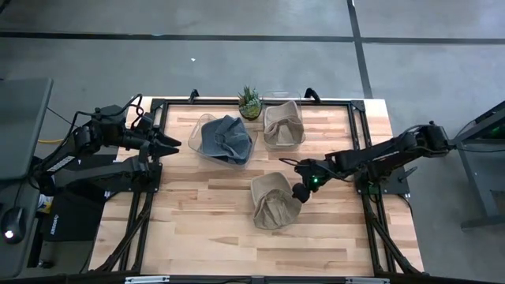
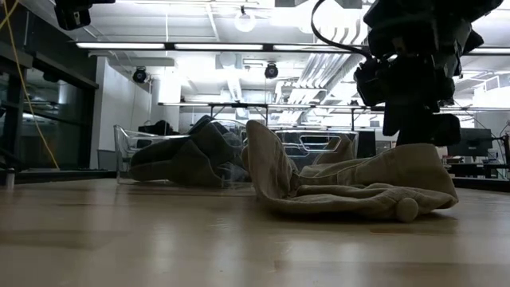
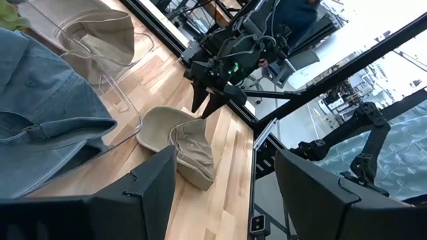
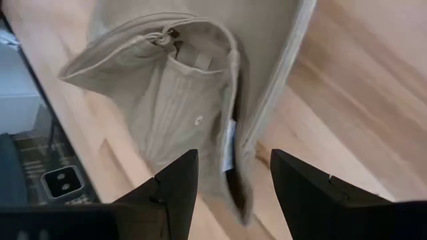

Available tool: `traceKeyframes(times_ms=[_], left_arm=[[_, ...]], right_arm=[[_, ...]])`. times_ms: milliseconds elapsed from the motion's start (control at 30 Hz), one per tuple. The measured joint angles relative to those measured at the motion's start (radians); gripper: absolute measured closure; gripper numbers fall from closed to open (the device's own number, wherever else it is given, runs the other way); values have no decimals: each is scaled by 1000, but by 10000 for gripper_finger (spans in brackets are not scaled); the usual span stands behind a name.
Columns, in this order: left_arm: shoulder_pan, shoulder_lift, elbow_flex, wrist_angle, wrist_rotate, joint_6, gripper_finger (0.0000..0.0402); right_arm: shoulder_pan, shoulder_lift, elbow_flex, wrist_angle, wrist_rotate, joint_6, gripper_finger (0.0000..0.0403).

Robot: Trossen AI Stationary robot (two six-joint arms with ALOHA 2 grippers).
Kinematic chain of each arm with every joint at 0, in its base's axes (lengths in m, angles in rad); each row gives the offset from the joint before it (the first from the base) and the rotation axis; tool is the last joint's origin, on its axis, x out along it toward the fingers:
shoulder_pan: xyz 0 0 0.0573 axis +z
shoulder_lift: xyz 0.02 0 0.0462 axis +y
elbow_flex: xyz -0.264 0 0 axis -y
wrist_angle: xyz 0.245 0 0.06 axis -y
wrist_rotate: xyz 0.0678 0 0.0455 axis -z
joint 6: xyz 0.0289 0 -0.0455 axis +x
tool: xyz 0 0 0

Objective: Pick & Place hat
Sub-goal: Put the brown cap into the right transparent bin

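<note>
The right gripper (image 4: 232, 175) hung just above a beige hat (image 4: 180, 100), its two dark fingers (image 4: 175, 181) spread apart with nothing between them. The hat lay crumpled and upturned on the pale wooden table (image 4: 360, 87), its ribbed inner lining and a seam showing. Beyond the table's edge, part of the dark frame (image 4: 57, 180) and the floor were visible.

Matt beige cloth hat (image 1: 274, 203) on smooth wooden table (image 1: 205, 229).
</note>
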Motion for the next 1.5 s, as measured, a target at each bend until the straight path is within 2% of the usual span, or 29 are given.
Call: traceKeyframes(times_ms=[233, 433, 833, 1033, 1200, 1400, 1500], left_arm=[[0, 0, 0, 0, -5, -1, 170], [0, 0, 0, 0, -30, -20, 170], [0, 0, 0, 0, -64, -59, 170], [0, 0, 0, 0, -71, -80, 170], [0, 0, 0, 0, -71, -80, 170], [0, 0, 0, 0, -71, -81, 170], [0, 0, 0, 0, -71, -80, 170]], right_arm=[[0, 0, -16, 26, 14, -79, 221], [0, 0, -16, 32, 71, -177, 221], [1, 19, -16, 45, 92, -303, 221], [6, 68, -15, 60, 53, -327, 221], [21, 111, -15, 137, 49, -331, 221], [21, 113, -15, 169, -15, -308, 221], [32, 113, -15, 169, -13, -291, 221]])
